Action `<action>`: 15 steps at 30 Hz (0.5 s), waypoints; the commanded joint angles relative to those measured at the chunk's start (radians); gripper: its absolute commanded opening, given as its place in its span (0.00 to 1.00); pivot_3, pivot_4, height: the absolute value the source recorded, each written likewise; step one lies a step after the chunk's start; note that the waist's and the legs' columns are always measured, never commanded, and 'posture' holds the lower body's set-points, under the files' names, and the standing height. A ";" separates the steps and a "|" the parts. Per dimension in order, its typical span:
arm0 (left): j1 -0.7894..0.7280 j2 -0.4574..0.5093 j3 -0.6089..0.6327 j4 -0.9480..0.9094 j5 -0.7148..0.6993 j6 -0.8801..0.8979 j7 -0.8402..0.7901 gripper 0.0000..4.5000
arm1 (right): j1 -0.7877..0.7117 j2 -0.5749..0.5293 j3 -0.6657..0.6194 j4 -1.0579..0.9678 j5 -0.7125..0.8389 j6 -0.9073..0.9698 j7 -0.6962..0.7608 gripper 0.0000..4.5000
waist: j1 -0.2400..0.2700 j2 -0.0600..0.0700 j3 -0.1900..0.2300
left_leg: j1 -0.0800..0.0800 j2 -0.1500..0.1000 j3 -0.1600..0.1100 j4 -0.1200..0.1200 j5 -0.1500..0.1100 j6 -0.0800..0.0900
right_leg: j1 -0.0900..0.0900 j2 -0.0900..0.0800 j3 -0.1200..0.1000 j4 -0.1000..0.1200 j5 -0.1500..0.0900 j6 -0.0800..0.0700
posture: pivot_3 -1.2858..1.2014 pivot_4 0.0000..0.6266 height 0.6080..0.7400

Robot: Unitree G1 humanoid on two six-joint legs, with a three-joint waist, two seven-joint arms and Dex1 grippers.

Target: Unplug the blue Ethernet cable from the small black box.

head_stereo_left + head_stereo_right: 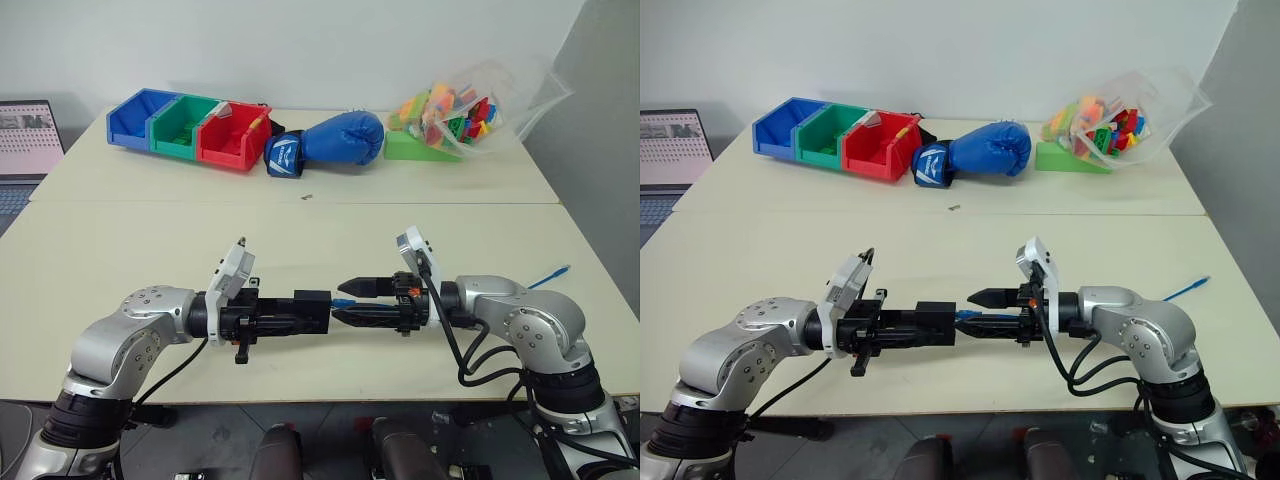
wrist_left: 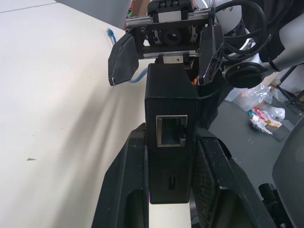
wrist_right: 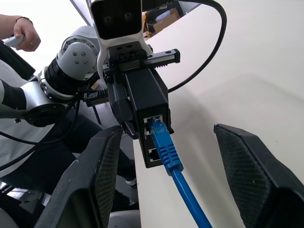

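In the head views the blue cable shows as a short stub between the black box and the right gripper, its plug too small to make out, and its run back to the loose end on the table is hidden behind the right arm. In the right wrist view the picture's edge cuts the cable off. In the left wrist view the left gripper's fingers cover the box's lower sides.

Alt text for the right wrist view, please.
The blue Ethernet cable is still plugged into a port of the small black box, which the left gripper holds shut. The right gripper fingers stand open either side of the plug.
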 commanded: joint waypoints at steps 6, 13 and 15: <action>-0.013 0.005 0.022 -0.023 -0.013 -0.002 0.012 0.18 | -0.020 -0.004 0.003 -0.019 0.015 -0.015 0.008 0.52 | -0.001 0.000 0.000 | 0.000 0.000 0.000 0.000 0.000 0.000 | 0.000 0.000 0.000 0.000 0.000 0.000 | 0.52 0.24 1.00; -0.014 0.005 0.017 -0.035 -0.015 0.002 0.016 0.18 | -0.021 -0.002 0.011 -0.021 0.014 -0.018 0.009 0.16 | -0.003 0.000 0.000 | 0.000 0.000 0.000 0.000 0.000 0.000 | 0.000 0.000 0.000 0.000 0.000 0.000 | 0.52 0.24 1.00; -0.014 0.007 0.015 -0.037 -0.016 0.003 0.015 0.18 | -0.022 -0.003 0.012 -0.022 0.013 -0.019 0.010 0.08 | -0.003 0.000 0.000 | 0.000 0.000 0.000 0.000 0.000 0.000 | 0.000 0.000 0.000 0.000 0.000 0.000 | 0.52 0.24 1.00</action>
